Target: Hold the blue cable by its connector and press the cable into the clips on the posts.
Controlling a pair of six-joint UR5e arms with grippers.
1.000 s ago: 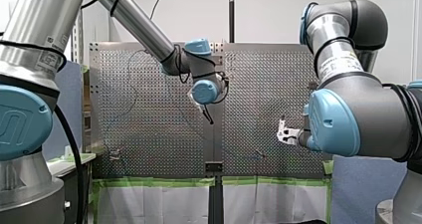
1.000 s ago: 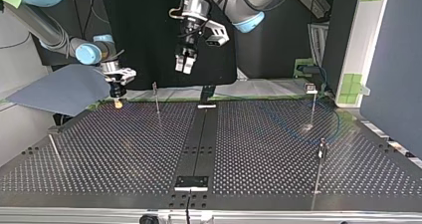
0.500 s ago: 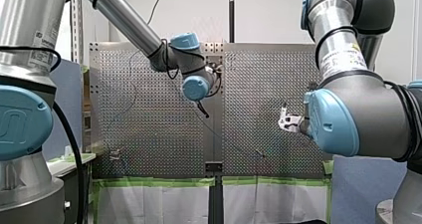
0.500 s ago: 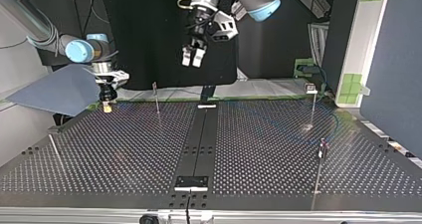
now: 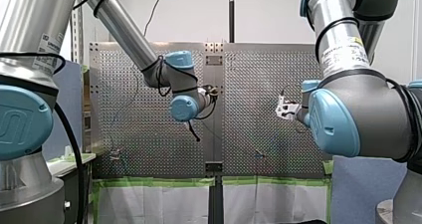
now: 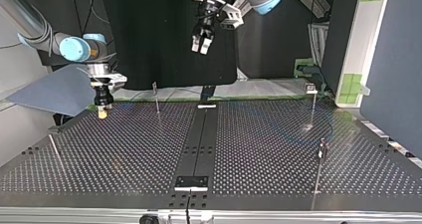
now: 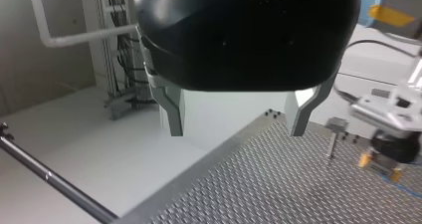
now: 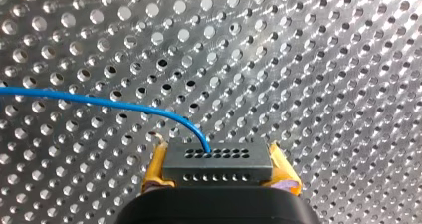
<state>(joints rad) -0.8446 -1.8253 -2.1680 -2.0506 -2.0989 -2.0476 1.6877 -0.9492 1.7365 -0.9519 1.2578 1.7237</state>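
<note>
Shiny metal full of little holes makes up the table (image 6: 124,154), and a dark cloth (image 6: 149,35) hangs behind it at the upper middle of the top view. Four thin posts (image 6: 157,102) stand up on the table, two toward the left side of that view and two toward the right side. My right gripper (image 6: 102,112) hangs low at the upper left of the top view, near the table's back edge, and it points down. I cannot tell if it touches the table. Its yellow pads (image 8: 155,170) are squeezed tight on the connector (image 8: 217,162), a small dark block with rows of tiny holes. The blue cable (image 8: 99,102) comes out of the connector's front, just ahead of the gripper. It bends over and runs off sideways across the holey metal. My left gripper (image 6: 201,42) is high up at the top middle of the top view, in front of the dark cloth. It is well apart from the table and from my right gripper. Its two grey fingers (image 7: 174,115) are spread wide, and nothing is between them. In the left wrist view, my right gripper shows far ahead, out past one finger and near a post. In the front view, my left arm reaches from the upper left to the middle, and my right arm fills the right side.
</note>
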